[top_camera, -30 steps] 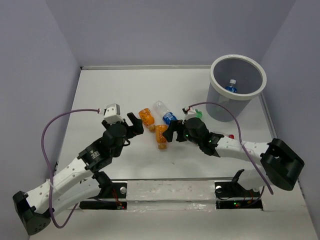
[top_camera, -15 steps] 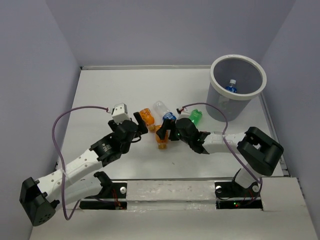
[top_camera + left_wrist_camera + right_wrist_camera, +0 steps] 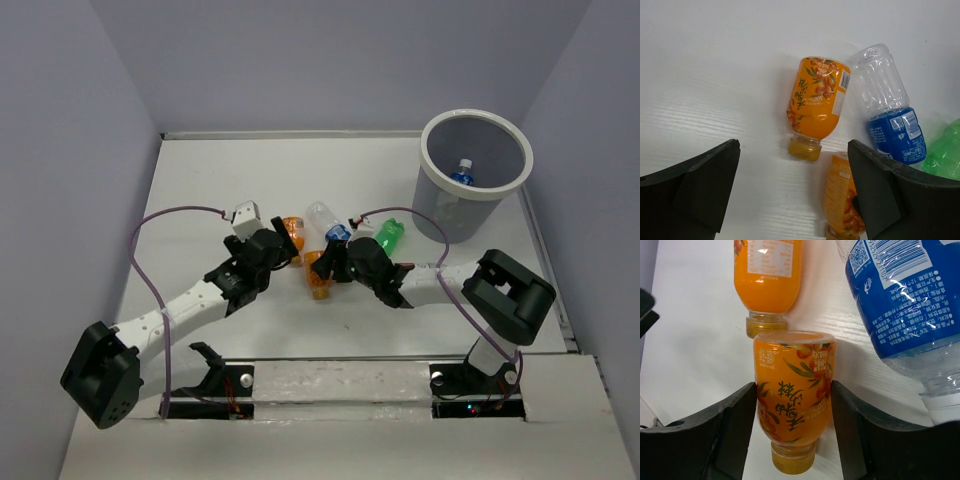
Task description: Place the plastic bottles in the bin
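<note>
Lying lengthwise between the right gripper's (image 3: 794,432) spread fingers, the near orange bottle (image 3: 793,390) points its cap wristward.

Probably lab: grey-walled robot enclosure (image 3: 330,60)

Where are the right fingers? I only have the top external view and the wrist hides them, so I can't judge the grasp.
Observer: The right gripper has a finger on either side of the nearer orange bottle, right against its label. I can't tell whether it is squeezing.
Operator: Which way is its cap?
Observer: Toward the wrist camera. Its base sits right at the cap of the farther orange bottle.
Operator: And the left gripper?
Observer: Open wide, with the farther orange bottle's cap about level with its tips and the body beyond them.
</note>
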Controlling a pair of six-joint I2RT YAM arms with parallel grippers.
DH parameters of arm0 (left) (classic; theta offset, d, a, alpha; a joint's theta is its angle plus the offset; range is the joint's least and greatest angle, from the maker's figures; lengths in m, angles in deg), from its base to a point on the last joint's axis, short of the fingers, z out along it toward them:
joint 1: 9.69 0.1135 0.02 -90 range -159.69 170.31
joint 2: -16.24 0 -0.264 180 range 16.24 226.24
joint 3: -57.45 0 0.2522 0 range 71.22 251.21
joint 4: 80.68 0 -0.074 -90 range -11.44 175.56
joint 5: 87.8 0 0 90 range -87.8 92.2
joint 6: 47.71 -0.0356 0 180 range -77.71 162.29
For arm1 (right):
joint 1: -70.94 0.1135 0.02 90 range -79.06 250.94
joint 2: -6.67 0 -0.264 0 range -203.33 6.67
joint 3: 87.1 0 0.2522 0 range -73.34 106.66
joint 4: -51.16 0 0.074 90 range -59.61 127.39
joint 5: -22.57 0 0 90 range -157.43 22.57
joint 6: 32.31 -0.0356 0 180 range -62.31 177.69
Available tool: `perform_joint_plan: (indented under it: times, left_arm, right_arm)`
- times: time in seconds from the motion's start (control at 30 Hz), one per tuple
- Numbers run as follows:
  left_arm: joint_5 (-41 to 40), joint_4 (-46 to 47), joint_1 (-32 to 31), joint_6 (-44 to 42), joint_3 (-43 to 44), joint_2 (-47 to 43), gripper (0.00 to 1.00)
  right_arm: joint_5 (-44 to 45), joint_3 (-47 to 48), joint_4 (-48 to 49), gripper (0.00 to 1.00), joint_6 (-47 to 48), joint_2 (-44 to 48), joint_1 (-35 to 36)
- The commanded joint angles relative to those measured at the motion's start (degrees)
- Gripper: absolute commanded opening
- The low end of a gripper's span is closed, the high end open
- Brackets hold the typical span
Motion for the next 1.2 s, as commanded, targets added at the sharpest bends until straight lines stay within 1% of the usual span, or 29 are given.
perform_joint_plan:
  times: [0.0, 0.07, 0.1, 0.13, 0.17, 0.23, 0.3, 0.37, 0.43, 0.47, 0.53, 0.57, 0.63, 0.67, 0.73, 0.77, 0.83, 0.97, 1.03, 1.1, 1.13, 1.17]
  left_arm:
    - [2.33, 9.43, 2.47, -0.45, -0.49, 4.58, 0.99]
    - [3.83, 11.88, 2.65, -0.54, -0.40, 5.56, 0.99]
    - [4.09, 12.51, 2.65, -0.72, -0.32, 6.44, 0.99]
    - [4.18, 12.95, 2.74, -0.81, -0.23, 6.88, 0.99]
    - [4.53, 13.22, 3.09, -1.07, 0.29, 7.41, 0.99]
    - [4.63, 13.05, 3.35, -2.03, 1.35, 8.63, 0.99]
    - [4.45, 12.78, 3.79, -3.17, 1.62, 9.08, 0.99]
    - [5.15, 13.04, 5.02, -4.14, 1.88, 9.34, 0.99]
    - [5.41, 12.96, 6.25, -4.93, 1.88, 9.69, 0.99]
    - [5.59, 13.04, 6.69, -5.29, 1.80, 9.87, 0.99]
    - [5.16, 13.48, 7.31, -6.42, 1.79, 11.09, 0.99]
    - [3.32, 13.31, 8.01, -7.65, 2.40, 11.80, 0.99]
    - [3.04, 14.18, 8.62, -9.76, 3.28, 14.43, 0.99]
    - [4.78, 14.97, 8.98, -13.16, 4.42, 15.49, 0.99]
    - [7.86, 16.30, 8.98, -17.31, 7.05, 17.77, 0.99]
    - [8.14, 15.08, 8.98, -20.29, 8.02, 18.30, 0.99]
    - [8.14, 15.50, 8.98, -21.98, 8.82, 18.84, 0.99]
    - [8.93, 18.67, 8.98, -23.04, 6.46, 17.00, 0.99]
    - [10.50, 19.72, 8.98, -22.60, 5.67, 15.51, 0.99]
    - [11.74, 20.16, 8.98, -22.60, 5.57, 14.71, 0.99]
    - [12.35, 20.25, 8.98, -22.78, 5.49, 13.92, 0.99]
    - [13.58, 20.34, 8.98, -23.04, 5.22, 13.65, 0.99]
  right_arm:
    - [0.35, -0.23, 4.60, 0.61, -0.66, 0.64, 0.44]
    - [0.87, -1.02, 3.81, 0.62, -0.58, 2.14, 0.44]
    - [1.22, -1.03, 3.37, 0.65, -0.49, 2.32, 0.44]
    - [1.57, -0.85, 2.67, 0.70, -0.14, 2.23, 0.44]
    - [1.66, 0.19, 1.01, 0.82, 0.65, 1.45, 0.44]
    - [0.45, 1.34, 0.21, 0.92, 1.18, 0.48, 0.44]
    - [-0.96, 2.56, -0.23, 0.95, 1.71, -1.62, 0.44]
    - [-2.64, 3.80, -1.20, 0.95, 2.24, -3.04, 0.44]
    - [-3.34, 5.30, -1.55, 0.92, 2.59, -4.97, 0.44]
    - [-3.08, 5.56, -1.55, 0.85, 2.50, -5.33, 1.05]
    - [-2.21, 5.74, -1.47, 0.77, 2.68, -5.51, 1.05]
    - [-1.33, 5.74, -1.46, 0.70, 3.03, -5.24, 1.75]
    - [-0.19, 5.83, -1.64, 0.64, 3.55, -4.45, 2.28]
    - [0.17, 5.74, -1.90, 0.61, 4.34, -3.32, 2.98]
    - [1.48, 5.65, -3.30, 0.60, 5.22, -1.82, 3.69]
    - [1.84, 5.22, -3.40, 0.56, 6.01, 0.27, 4.30]
    - [1.84, 4.51, -3.92, 0.54, 6.63, 2.92, 4.30]
    - [2.89, 3.98, -7.78, 0.53, 10.40, 11.26, 4.30]
    - [5.60, 5.47, -10.94, 0.53, 12.42, 16.62, 4.30]
    - [7.81, 6.96, -13.05, 0.52, 16.81, 20.23, 4.30]
    - [9.21, 9.06, -15.76, 0.52, 18.22, 23.81, 4.30]
    - [11.31, 10.30, -16.92, 0.52, 21.11, 25.76, 2.74]
